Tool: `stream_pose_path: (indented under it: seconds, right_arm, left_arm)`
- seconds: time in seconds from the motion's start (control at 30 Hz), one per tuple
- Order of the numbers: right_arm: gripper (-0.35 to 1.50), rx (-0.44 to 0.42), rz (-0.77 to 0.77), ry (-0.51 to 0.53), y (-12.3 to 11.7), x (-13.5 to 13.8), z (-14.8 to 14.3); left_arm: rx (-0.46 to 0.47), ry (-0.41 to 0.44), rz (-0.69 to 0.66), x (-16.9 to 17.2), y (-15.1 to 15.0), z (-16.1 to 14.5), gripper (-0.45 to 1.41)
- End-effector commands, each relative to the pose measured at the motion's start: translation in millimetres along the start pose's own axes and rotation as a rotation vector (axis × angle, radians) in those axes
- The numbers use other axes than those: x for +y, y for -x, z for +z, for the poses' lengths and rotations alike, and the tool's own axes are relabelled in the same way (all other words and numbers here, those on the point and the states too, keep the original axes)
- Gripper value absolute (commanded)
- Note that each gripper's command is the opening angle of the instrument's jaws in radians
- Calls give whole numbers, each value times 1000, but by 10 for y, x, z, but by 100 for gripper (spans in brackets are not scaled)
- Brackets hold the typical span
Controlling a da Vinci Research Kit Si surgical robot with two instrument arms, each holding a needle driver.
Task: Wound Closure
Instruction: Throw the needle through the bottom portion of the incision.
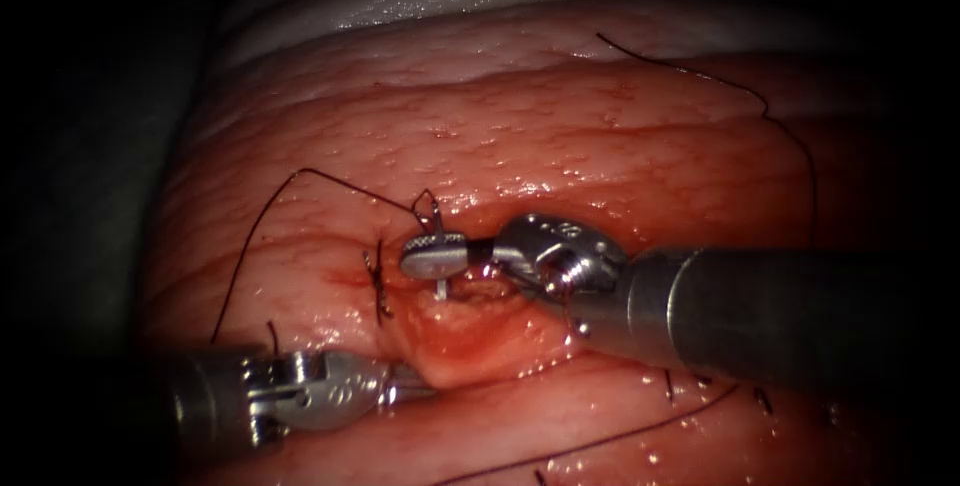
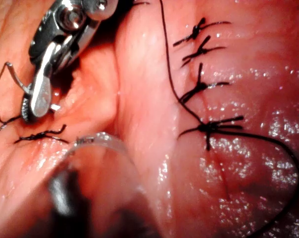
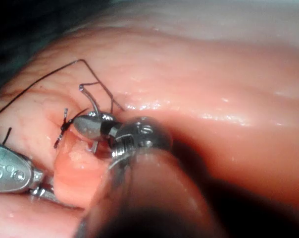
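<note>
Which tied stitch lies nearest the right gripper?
The stitch just left of the cut, beside the right gripper, which holds the needle at mid-curve; the other stitches lie farther off along the closed seam. The left gripper touches the tissue edge.

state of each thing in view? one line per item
right tool: shut on the needle.
needle: held at mid-curve, tip down in the cut.
left tool: shut on the tissue edge.
cut: open here, its edge lifted.
thread: slack, trailing from the needle.
stitches: tied.
</note>
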Motion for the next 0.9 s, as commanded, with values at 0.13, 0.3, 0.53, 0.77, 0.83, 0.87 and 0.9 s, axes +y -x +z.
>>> stream_pose_path:
  seconds: [0.13, 0.3, 0.53, 0.77, 0.83, 0.87, 0.9]
  right_arm:
    - [-35, -19, 65, -16, 8, -6, 9]
    - [-35, -34, 112, -28, 9, -8, 9]
    - [-35, -40, 183, -41, 7, -7, 10]
    - [-35, -61, 238, -58, 12, -13, 11]
    - [-35, -65, 255, -60, 14, -15, 11]
    - [-35, -68, 255, -59, 14, -17, 11]
    - [-35, -70, 266, -61, 16, -18, 11]
  left_arm:
    - [1, 1, -6, 0, 0, 7, -16]
    - [1, 1, -6, 0, 1, 7, -16]
    - [3, 4, -5, 0, 2, 6, -16]
    - [4, 5, -4, 0, 3, 5, -18]
    - [4, 6, -4, 0, 3, 5, -18]
    - [4, 6, -3, 0, 4, 4, -18]
    - [4, 7, -3, -1, 4, 4, -18]
